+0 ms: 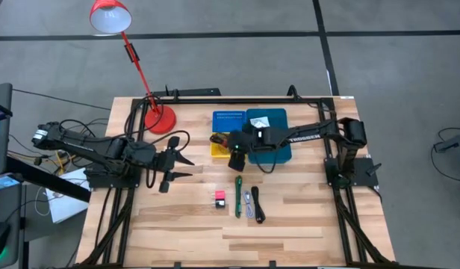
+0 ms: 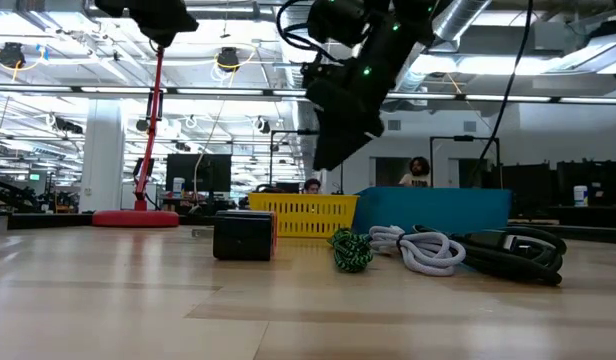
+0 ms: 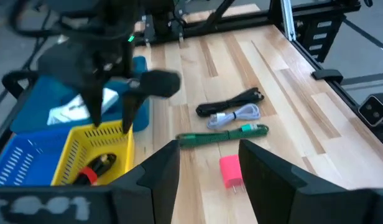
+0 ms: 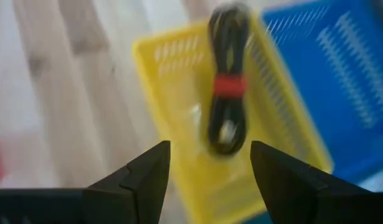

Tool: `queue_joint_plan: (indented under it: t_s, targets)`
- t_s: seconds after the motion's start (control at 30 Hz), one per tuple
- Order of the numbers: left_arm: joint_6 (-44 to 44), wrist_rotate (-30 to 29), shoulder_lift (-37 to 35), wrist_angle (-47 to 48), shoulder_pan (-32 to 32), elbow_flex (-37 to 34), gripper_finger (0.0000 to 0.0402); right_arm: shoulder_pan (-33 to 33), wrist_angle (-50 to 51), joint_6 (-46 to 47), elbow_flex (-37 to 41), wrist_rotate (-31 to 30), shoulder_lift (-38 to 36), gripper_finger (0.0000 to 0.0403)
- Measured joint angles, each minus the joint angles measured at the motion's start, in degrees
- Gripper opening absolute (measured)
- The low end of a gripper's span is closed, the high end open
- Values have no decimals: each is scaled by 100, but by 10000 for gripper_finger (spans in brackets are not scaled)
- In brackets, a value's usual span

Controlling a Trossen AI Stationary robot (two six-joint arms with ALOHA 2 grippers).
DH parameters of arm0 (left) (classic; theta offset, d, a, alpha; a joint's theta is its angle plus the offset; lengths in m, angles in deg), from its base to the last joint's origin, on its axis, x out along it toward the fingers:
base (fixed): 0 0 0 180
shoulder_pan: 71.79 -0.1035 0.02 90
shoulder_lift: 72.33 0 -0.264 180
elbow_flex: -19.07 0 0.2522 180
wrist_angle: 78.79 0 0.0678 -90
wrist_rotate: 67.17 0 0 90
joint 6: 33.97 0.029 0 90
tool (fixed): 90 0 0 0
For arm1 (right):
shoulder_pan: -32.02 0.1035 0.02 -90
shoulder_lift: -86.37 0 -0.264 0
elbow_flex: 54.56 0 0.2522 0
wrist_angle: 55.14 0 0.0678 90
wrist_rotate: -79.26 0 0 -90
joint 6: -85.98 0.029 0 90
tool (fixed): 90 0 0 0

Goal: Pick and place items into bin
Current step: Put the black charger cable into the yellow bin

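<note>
I am holding my right gripper (image 1: 237,160) over the near edge of the yellow bin (image 4: 198,106), its fingers (image 4: 142,177) spread apart and gripping nothing. A black cable with a red band (image 4: 226,87) is lying inside that bin, directly under the open fingers, so I judge this one is delivered. A blue bin (image 1: 228,120) is sitting just beyond the yellow one and a teal tray (image 1: 278,149) just to the right.

My left gripper (image 1: 175,167) is waiting at the left of the surface (image 1: 185,224), fingers also apart and empty, pointing toward what is left. Those items are lying in a row nearer to me: a pink block (image 3: 230,170), a bundled green cord (image 3: 222,135), a pale cable (image 3: 235,116) and another black cable (image 3: 232,101), side by side and easy to reach one by one.
</note>
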Motion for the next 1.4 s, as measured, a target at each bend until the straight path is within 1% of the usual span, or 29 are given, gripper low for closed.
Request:
queue_joint_plan:
  t_s: [0.13,0.4,0.67,0.8,0.97,1.07,1.17,1.23,1.3,1.4]
  targets:
    - [-24,16,0,108,1,0,155,380,609,818,0,1,0,207]
    - [-23,16,0,68,1,-2,155,1344,1376,2507,0,6,0,199]
    - [308,17,0,-382,3,-2,155,2022,1685,3691,2,-4,46,210]
    - [572,16,0,-608,2,-2,155,2215,1741,4044,2,-11,46,212]
    - [616,14,0,-856,1,-2,155,2324,2098,4497,2,-14,46,211]
    - [618,16,0,-916,1,-2,155,2375,2098,4616,11,25,140,213]
    - [635,15,0,-954,1,-2,155,2395,2088,4627,22,217,193,217]
    - [676,14,0,-957,1,-2,155,2388,1860,4624,-13,402,363,219]
    - [682,14,0,-957,1,-2,155,2386,2029,4622,41,563,493,220]
    - [679,14,2,-961,1,-3,155,2328,1714,4598,-3,914,672,219]
